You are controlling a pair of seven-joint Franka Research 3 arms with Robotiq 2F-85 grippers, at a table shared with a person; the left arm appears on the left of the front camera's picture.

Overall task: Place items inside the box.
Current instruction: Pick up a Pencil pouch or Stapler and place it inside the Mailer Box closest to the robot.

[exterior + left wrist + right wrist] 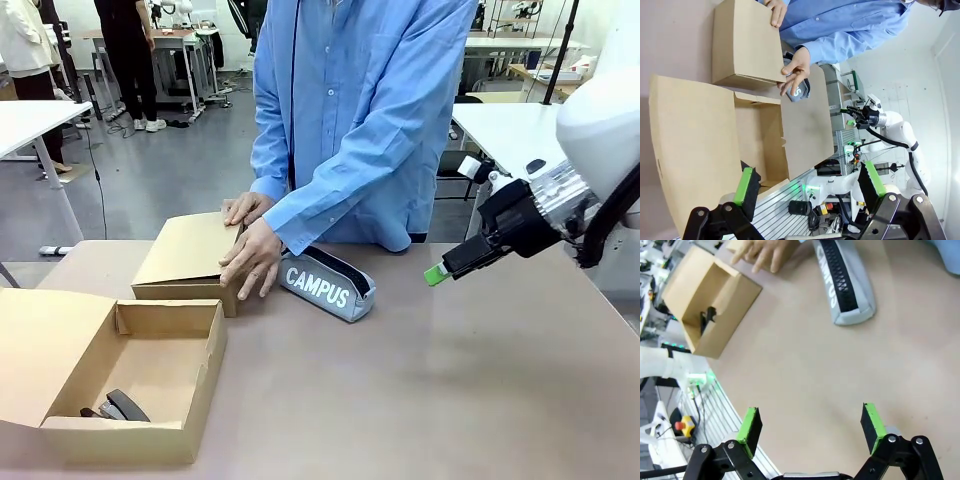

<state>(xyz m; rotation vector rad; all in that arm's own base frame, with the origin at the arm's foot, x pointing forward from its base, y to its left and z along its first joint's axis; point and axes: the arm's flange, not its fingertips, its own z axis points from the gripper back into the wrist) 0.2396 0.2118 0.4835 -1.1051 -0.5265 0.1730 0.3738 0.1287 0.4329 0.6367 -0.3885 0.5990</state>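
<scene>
We see the broad table first, a smooth, matt, pinkish-brown top. On its near-left part stands the box, shallow and rectangular, of plain brown cardboard with raw cut edges. Its wide lid flap is folded back flat to the left and a small side flap stands along the far wall. Inside it, in the near-left corner, lies the black stapler, hard and glossy; the rest of the floor that we can see is bare cardboard. Just behind the box sits a smaller, closed cardboard carton. A person in a light blue shirt rests both hands on it, one hand with fingers draped over its near-right corner and the other hand flat at its far edge. Just right of that carton lies the grey pencil case, a soft fabric tube with a black zip along its top and white "CAMPUS" lettering on its side. The right gripper hangs above bare tabletop right of the case, its green-padded jaws spread wide around nothing. The left gripper is likewise spread and empty, looking toward the box.
</scene>
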